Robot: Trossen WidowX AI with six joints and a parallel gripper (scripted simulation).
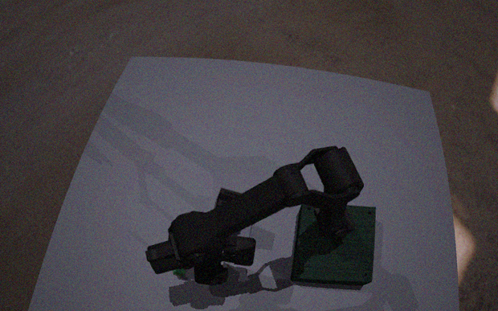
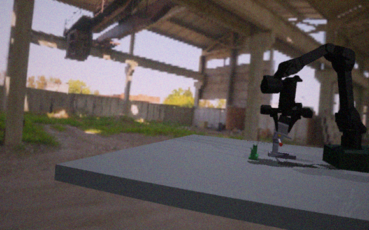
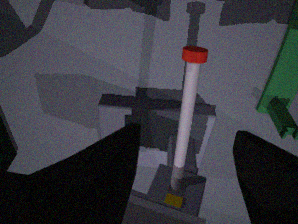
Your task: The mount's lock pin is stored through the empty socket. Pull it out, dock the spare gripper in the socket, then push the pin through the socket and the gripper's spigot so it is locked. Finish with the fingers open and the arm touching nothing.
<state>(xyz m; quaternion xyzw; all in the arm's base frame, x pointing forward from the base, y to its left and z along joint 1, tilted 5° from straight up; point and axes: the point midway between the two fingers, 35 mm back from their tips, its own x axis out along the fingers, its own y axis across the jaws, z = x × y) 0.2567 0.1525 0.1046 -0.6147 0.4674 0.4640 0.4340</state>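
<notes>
tool (image 3: 180, 163) partly open, holding nothing, above red-capped lock pin (image 3: 188, 106) in mount (image 3: 162, 119)

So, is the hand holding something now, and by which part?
Nothing is held. The hand is open: its two fingers stand on either side of the red-capped pin, with a gap on each side.
</notes>
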